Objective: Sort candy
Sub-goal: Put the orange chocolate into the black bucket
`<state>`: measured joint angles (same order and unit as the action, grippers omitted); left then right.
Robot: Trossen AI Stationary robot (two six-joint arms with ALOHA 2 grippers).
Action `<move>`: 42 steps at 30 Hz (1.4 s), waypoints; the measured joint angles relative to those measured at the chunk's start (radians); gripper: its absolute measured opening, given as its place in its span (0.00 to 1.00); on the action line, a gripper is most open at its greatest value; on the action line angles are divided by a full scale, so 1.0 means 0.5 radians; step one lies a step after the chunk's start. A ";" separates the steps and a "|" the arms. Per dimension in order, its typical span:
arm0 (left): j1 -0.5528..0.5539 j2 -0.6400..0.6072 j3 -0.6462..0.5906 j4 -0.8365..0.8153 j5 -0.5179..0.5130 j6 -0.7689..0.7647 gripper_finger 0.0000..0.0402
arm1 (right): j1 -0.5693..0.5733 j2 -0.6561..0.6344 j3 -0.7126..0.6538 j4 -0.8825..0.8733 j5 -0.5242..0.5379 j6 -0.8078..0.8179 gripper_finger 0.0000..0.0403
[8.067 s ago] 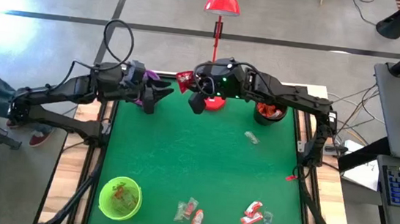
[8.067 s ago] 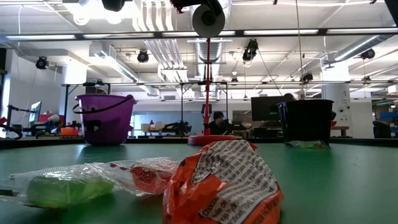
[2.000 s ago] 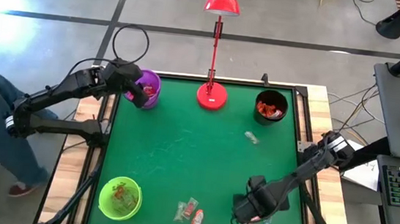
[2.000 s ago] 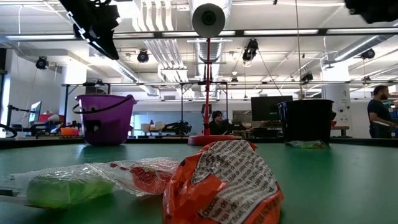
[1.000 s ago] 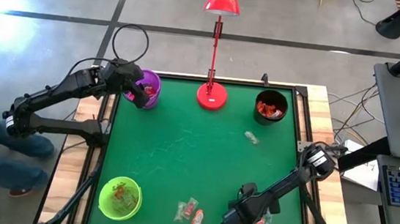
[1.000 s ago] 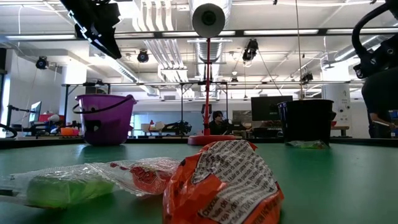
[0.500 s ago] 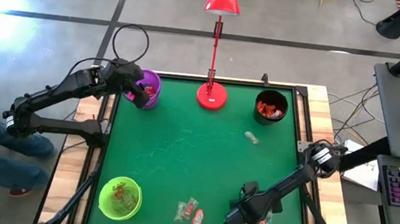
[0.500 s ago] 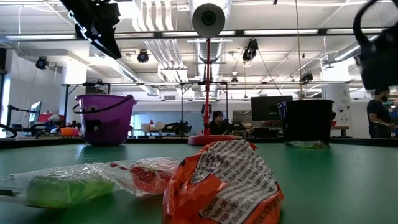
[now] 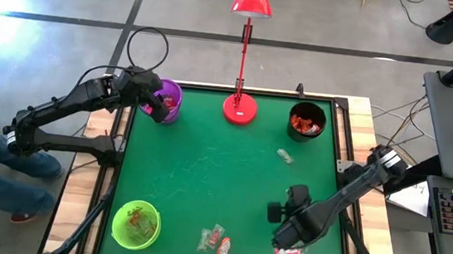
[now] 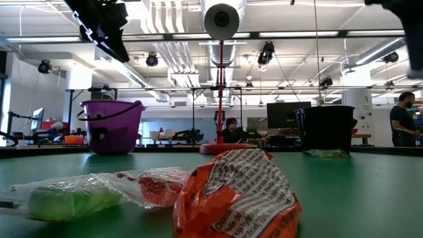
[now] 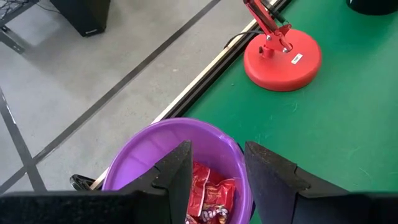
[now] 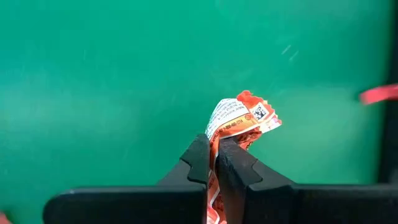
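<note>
My right gripper [image 12: 214,144] hangs over the table's near right part [image 9: 288,226], shut on an orange-red and white candy [image 12: 241,118]. On the cloth just nearer lie a red candy [image 9: 285,252] and a clear one [image 9: 303,253]. More candy [image 9: 214,239] lies near the front edge; the low view shows it close up [image 10: 238,192]. A clear candy [image 9: 285,155] lies right of centre. My left gripper [image 11: 217,165] waits open above the purple cup [image 9: 165,102], which holds red candy [image 11: 208,190]. My right gripper pinches the candy's wrapper between its two fingers, which point down from above. The crumpled end with white print [image 12: 231,113] sticks out past the fingertips. The candy is lifted clear of the green cloth.
A green cup [image 9: 135,222] with candy stands at the near left. A black cup [image 9: 306,120] with orange-red candy stands at the far right. The red lamp base [image 9: 239,109] sits at the far middle. A small red piece [image 12: 379,93] lies by the right edge.
My right gripper has come down from above the far middle, near the lamp, and moved far toward the table's near right, tipping steeper downward. In the low view it now shows in the picture's top right corner.
</note>
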<state>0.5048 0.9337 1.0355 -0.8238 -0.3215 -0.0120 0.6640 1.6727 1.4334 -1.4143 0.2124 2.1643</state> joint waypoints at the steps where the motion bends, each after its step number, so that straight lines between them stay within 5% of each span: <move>1: 0.000 0.001 0.000 0.009 0.000 0.000 0.32 | -0.011 -0.035 0.000 -0.065 0.027 -0.001 0.02; 6: 0.000 0.005 0.000 0.058 0.000 0.000 0.32 | -0.076 -0.241 -0.006 -0.329 0.181 -0.019 0.02; 16: 0.000 0.005 0.000 0.214 -0.001 -0.001 0.32 | -0.392 -0.782 -0.193 -0.315 0.852 -0.363 0.02; 28: 0.001 0.100 0.001 0.305 -0.018 0.025 0.32 | -1.063 -1.146 -0.281 -0.314 0.890 -1.147 0.02; 42: 0.002 0.355 0.001 0.550 -0.024 0.163 0.32 | -1.754 -1.184 -0.281 -0.200 0.908 -2.057 0.02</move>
<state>0.5056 1.1110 1.0359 -0.5489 -0.3334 0.0696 -0.2131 1.0805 1.2929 -1.5141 0.6665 1.1356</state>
